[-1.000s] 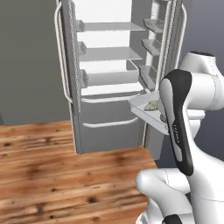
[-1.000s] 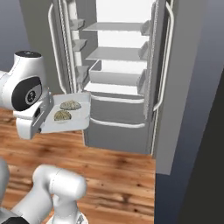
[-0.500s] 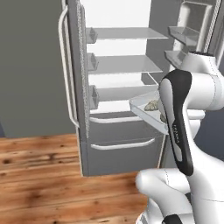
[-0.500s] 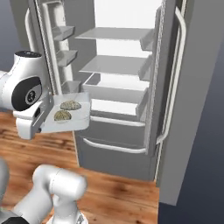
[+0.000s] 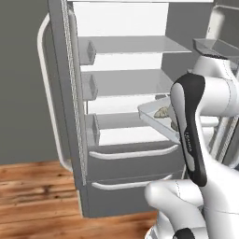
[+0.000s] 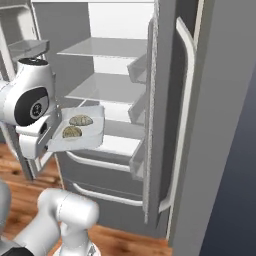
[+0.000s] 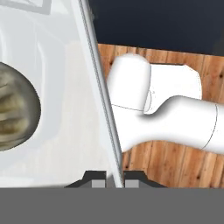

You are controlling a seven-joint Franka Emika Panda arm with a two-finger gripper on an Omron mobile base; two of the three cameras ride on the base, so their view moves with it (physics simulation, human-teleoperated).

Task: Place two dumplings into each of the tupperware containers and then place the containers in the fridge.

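My gripper (image 7: 114,179) is shut on the rim of a clear-grey tupperware container (image 7: 98,87), with the edge pinched between the two fingertips. The container (image 6: 95,135) hangs level in front of the open fridge (image 6: 100,47), at about the height of its lower shelf. Two tan dumplings (image 6: 81,120) (image 6: 72,132) lie side by side in it. One dumpling (image 7: 15,109) looms large at the left of the hand view. From the left base view the container (image 5: 151,114) sticks out from behind my forearm, with a dumpling (image 5: 162,111) showing in it.
Both fridge doors stand open: the left door (image 5: 60,93) with small bins, and the right door (image 6: 165,125) with bins and a long pale handle. White shelves (image 5: 126,77) lie ahead and grey drawers (image 5: 135,154) sit below. Wooden floor (image 5: 32,196) runs underneath.
The whole picture has shifted and the fridge has grown larger: the base has driven closer to it. The container with its dumplings stays held the same way at the arm.
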